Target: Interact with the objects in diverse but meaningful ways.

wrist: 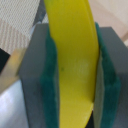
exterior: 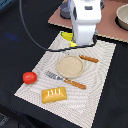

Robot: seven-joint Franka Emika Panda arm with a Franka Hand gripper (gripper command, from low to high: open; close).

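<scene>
In the wrist view a yellow banana (wrist: 75, 60) fills the gap between the green pads (wrist: 51, 80), and my gripper (wrist: 77, 75) is shut on it. The exterior view puts the gripper (exterior: 79, 42) at the far edge of the striped placemat (exterior: 100, 85), with one end of the banana (exterior: 66, 36) sticking out toward that view's left. A red tomato (exterior: 29, 77) lies just off the mat's left edge. The golden butter-like block rests on the mat's near corner.
A round tan plate (exterior: 70, 65) sits mid-mat, with a wooden-handled utensil (exterior: 75, 83) in front of it and another wooden-handled utensil (exterior: 89, 58) behind. A grey pot stands on a wooden board (exterior: 107, 27) at the back.
</scene>
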